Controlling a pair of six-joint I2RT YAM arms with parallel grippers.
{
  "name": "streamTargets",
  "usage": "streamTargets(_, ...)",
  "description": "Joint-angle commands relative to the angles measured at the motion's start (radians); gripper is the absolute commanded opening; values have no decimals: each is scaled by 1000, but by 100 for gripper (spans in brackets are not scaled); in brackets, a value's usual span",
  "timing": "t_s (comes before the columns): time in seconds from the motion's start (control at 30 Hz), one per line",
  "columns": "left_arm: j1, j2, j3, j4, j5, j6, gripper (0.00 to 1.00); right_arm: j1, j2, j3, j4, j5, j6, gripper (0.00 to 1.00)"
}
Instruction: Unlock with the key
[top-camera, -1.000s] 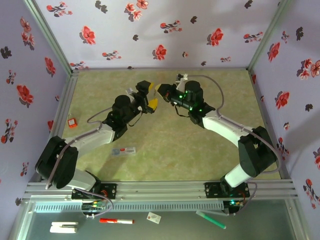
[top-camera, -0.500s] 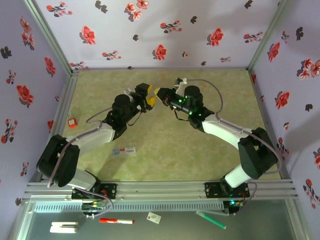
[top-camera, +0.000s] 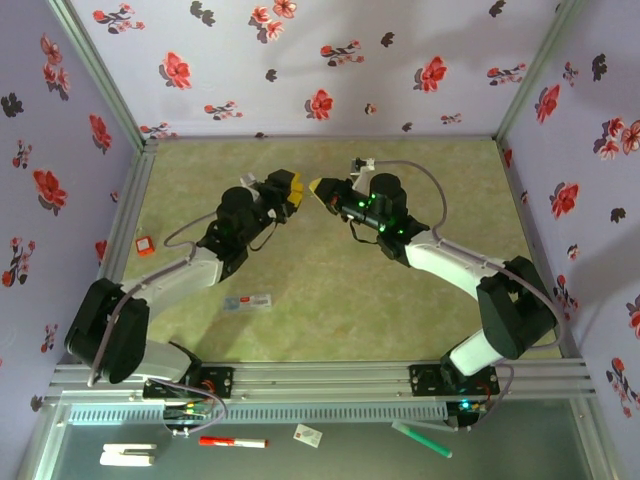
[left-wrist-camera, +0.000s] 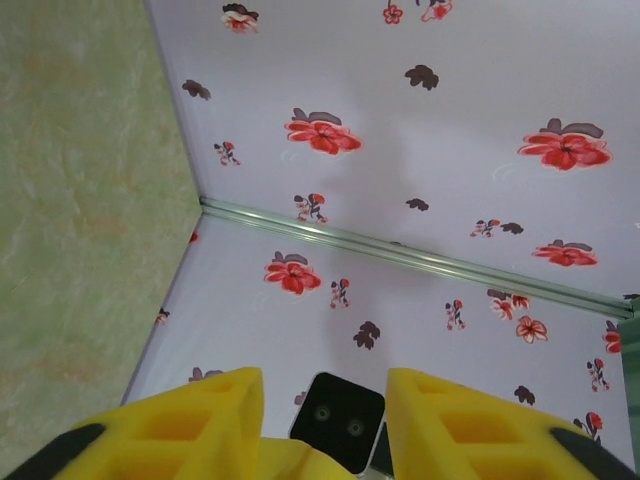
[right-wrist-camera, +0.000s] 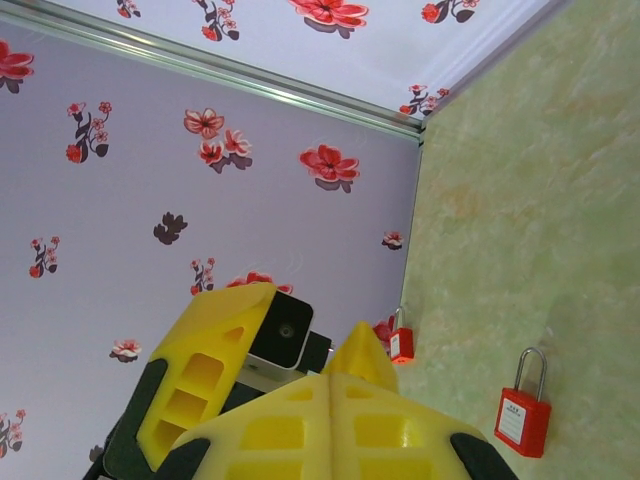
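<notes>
Poises right gripper (top-camera: 318, 187) above table (top-camera: 330, 290) toward 12 o'clock, yellow fingers pressed together; cannot tell what lies between. Sets left gripper (top-camera: 288, 190) just beside, at its 9 o'clock, jaws partly apart. Cannot tell where key is. Shows red padlock (top-camera: 145, 245) near table's 9 o'clock edge.

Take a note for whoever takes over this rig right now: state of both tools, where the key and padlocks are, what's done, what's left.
left tool: raised, fingers apart, tips close to the right tool.
right tool: shut; whether it holds the key cannot be told, as the key is too small to make out.
Locks: near red padlock lies on the table; far red padlock sits at the table's edge by the wall. Both shackles look closed.
Done: no lock opened.
Left: bring the key to a padlock, insert, turn.
</notes>
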Motion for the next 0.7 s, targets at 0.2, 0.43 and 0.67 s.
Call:
streamTargets(0.2,14,-33,-28,-33,-7,49,24,6,-25,-2,-6,-17,-40,0)
streamTargets(0.43,15,-25,-28,-39,-3,56,9,6,-28,7,-28,-29,-60,0)
streamTargets(0.67,16,-41,-23,-72,-2,90,0,6,-34,10,-39,-48,-86,0)
